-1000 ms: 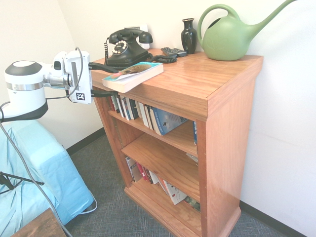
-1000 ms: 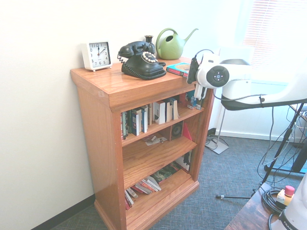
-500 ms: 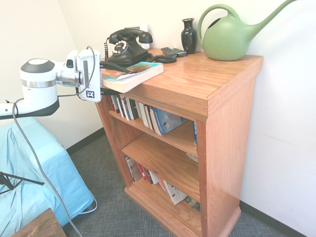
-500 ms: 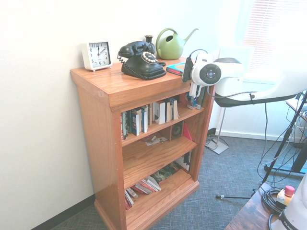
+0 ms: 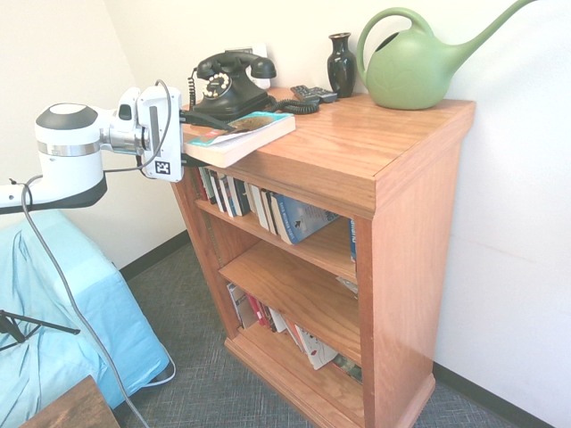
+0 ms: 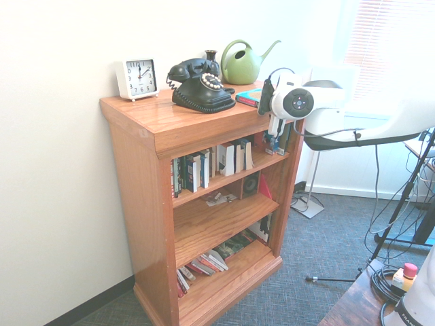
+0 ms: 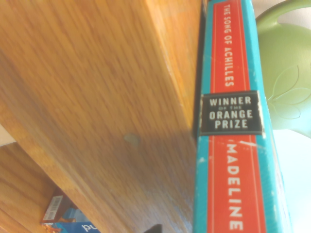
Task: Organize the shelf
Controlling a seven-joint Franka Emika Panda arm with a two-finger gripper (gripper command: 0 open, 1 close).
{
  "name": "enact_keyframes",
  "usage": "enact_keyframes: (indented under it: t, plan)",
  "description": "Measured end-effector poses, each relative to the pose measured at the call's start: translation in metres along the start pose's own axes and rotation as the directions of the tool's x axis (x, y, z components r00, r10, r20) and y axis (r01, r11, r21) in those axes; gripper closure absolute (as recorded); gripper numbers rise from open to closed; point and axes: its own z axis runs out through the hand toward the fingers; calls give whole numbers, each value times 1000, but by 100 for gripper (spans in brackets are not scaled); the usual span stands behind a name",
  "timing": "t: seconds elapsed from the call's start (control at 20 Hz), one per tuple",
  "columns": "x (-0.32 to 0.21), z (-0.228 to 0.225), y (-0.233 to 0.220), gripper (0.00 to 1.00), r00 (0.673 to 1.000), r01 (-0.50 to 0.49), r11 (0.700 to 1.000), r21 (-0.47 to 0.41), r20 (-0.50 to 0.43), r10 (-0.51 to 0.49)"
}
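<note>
One book is bracketed by the gripper [image 5: 198,141] at the front corner of the shelf [image 5: 357,152].

The reddish-brown shelf is set against the white wall, with three inner boards seen below its thick top. One teal book [image 5: 239,135] with a red spine is laid flat on the top, its end overhanging the front edge; one dark finger [image 5: 207,120] is seen above that end and the other below it, but the jaws are not pressed onto the cover. On the top are also counted one black rotary telephone [image 5: 228,82], one dark vase [image 5: 341,64], one green watering can [image 5: 419,67], one small dark remote [image 5: 313,93] and, in the second exterior view, one white clock [image 6: 138,77]. A row of upright books [image 5: 259,203] is held on the upper board, and more are leaned on the bottom board [image 5: 285,325]. In the wrist view the spine [image 7: 231,121] is read as "The Song of Achilles".
</note>
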Motion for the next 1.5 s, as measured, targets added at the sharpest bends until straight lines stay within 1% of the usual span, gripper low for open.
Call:
enact_keyframes:
  t: [0.8, 1.0, 1.1, 1.25, 1.4, 1.5]
  plan:
    - [4, 1, 6, 100, 1000, -5, 1000, -7, -4, 5]
    - [5, -4, 10, 100, 1000, -23, 1000, -1, 3, 23]
    - [7, -10, 14, 100, 999, -52, 999, 13, 14, 52]
    - [13, -28, 30, 100, 992, -120, 992, 36, 31, 119]
    - [18, -50, 60, 100, 976, -212, 975, 63, 65, 208]
    - [15, -65, 90, 100, 957, -282, 956, 80, 97, 274]
